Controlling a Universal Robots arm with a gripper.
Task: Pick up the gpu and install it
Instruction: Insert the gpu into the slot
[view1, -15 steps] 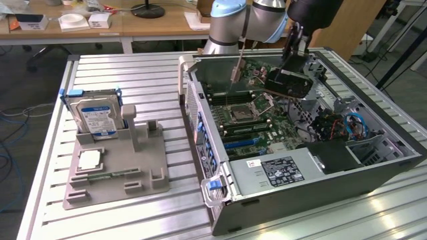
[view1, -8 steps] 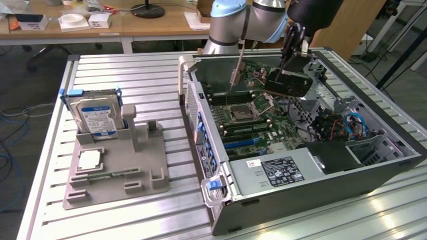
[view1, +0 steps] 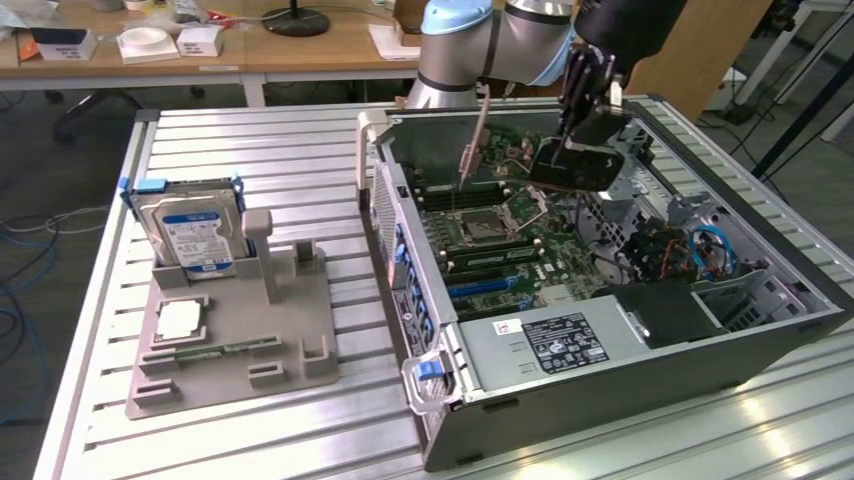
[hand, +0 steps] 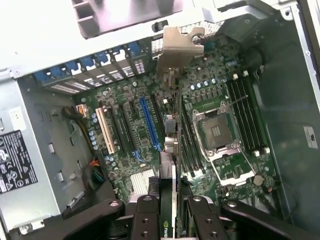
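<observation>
Black two-finger end effector (hand: 172, 221) is clamped on the thin, flat, dark gpu (hand: 171, 131), one finger (hand: 146, 216) on each face. You're looking down the card edge-on from the wrist view. From the exterior view the end effector (view1: 577, 165) is hanging over the open black and grey computer case (view1: 641, 405), with the card held out sideways above the green motherboard (hand: 125, 127), so it isn't seated in anything yet. Its silver metal bracket (hand: 176, 46) is at the far end from the fingers, up near the row of rear slot covers. Seen from the wrist, the card's edge runs between the long blue expansion slot (hand: 150, 125) and the square silver CPU socket (hand: 216, 132). Off on the exterior view's left, well apart from the case, a blue-labelled silver hard drive (view1: 195, 238) stands upright in a grey plastic parts holder (view1: 247, 345) on the slatted aluminium tabletop (view1: 267, 150).
</observation>
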